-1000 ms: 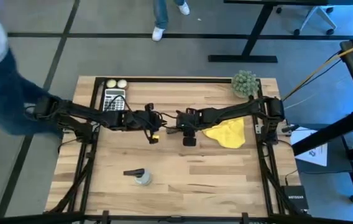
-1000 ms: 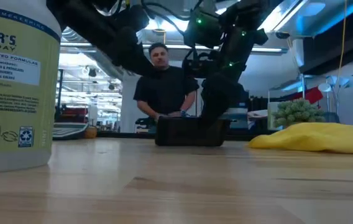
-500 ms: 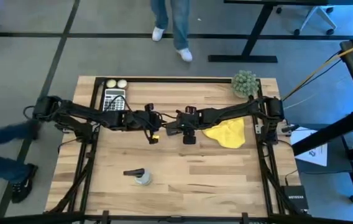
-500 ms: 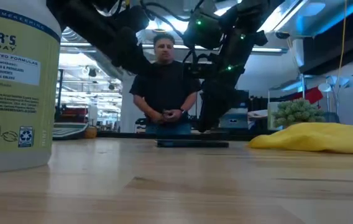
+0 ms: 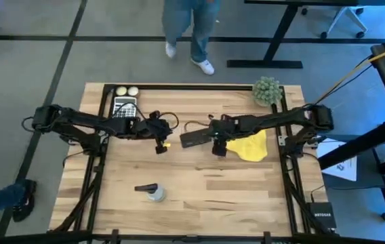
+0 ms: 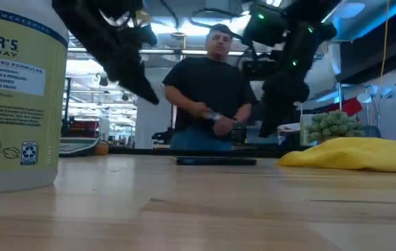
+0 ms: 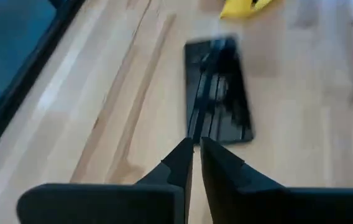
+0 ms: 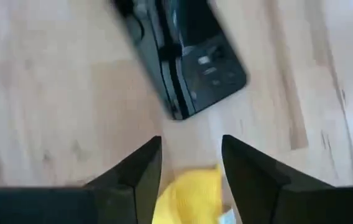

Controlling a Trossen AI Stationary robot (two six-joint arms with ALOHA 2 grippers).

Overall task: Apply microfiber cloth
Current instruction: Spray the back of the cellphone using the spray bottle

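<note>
The yellow microfiber cloth (image 5: 249, 146) lies crumpled on the table, right of centre; it also shows in the low view (image 6: 355, 153). A black smartphone (image 5: 192, 139) lies flat on the wood just left of it (image 6: 215, 161). My right gripper (image 5: 217, 148) hangs open above the table between the phone (image 8: 176, 56) and the cloth (image 8: 189, 196). My left gripper (image 5: 160, 144) is shut and hangs in the air left of the phone (image 7: 217, 106), holding nothing.
A spray bottle (image 5: 153, 193) stands toward the near left and looms large in the low view (image 6: 17, 90). A calculator (image 5: 125, 108) and two balls (image 5: 126, 91) sit far left, a green plant (image 5: 267, 90) far right. A person (image 6: 215, 90) stands beyond the far edge.
The phone, tipped up off the wood a second ago, has come down flat on the table. Both grippers have risen and drawn away from it, the left toward the table's left edge, the right toward the cloth.
</note>
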